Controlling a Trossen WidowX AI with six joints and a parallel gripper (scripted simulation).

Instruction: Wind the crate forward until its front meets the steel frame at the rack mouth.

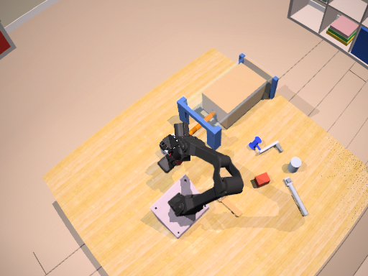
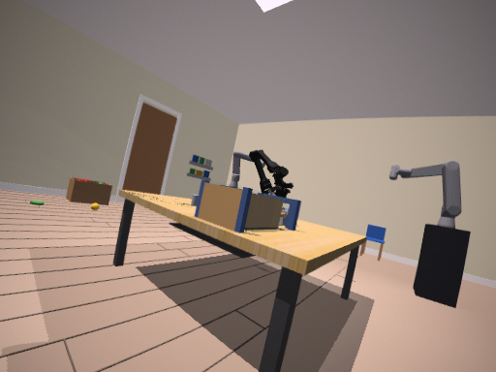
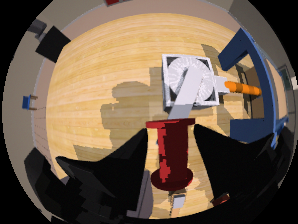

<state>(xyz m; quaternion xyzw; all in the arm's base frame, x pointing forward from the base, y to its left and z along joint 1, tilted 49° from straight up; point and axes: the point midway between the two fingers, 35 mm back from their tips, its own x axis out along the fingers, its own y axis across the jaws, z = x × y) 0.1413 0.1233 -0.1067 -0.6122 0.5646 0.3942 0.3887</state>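
The crate (image 1: pixel 235 88) (image 2: pixel 220 203) sits flat inside the clear-panelled cubby, with a gap between its front and the blue steel frame (image 1: pixel 199 118) (image 3: pixel 267 95). An orange rod (image 1: pixel 203 122) (image 3: pixel 242 88) runs through the frame to the winch (image 3: pixel 177 75). The handle's pale crank arm (image 3: pixel 187 95) lies over the winch drum; its key and the hole are hidden. Its red grip (image 3: pixel 172 150) stands up between my fingers. My gripper (image 3: pixel 170 128) is partly open around the red grip, with a narrow gap visible on each side.
A crank with a blue knob (image 1: pixel 255 143), a grey cylinder (image 1: pixel 295 164), a red block (image 1: pixel 262 180), a grey bar-shaped tool (image 1: pixel 297 198) and a wooden strip (image 1: pixel 231 207) lie on the bench. The frame stands close beside the winch. The arm's base plate (image 1: pixel 163 208) is nearby.
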